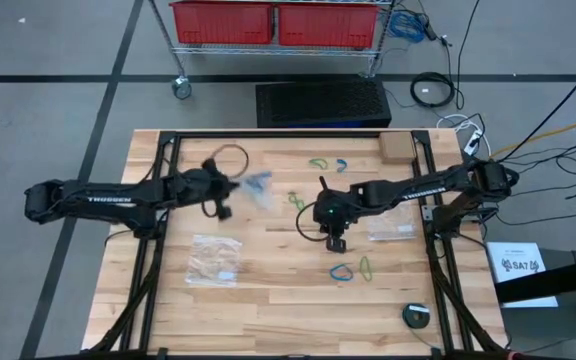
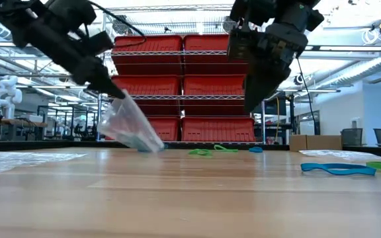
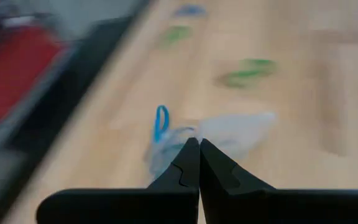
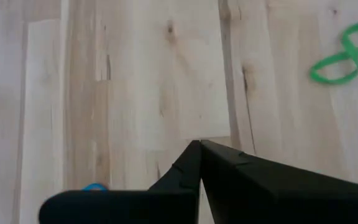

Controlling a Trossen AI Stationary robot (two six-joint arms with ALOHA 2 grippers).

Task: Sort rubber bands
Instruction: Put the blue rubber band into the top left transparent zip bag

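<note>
While held by the left gripper (image 3: 199, 144), fingers clamped on its corner, a clear bag (image 1: 258, 187) hangs mouth-low at table left, a blue band (image 3: 161, 122) inside (presumably the bag being emptied). Centre: right gripper (image 1: 336, 241), fingers together, empty. Loose rubber bands (image 1: 353, 270) lie beside it, unsorted.
</note>
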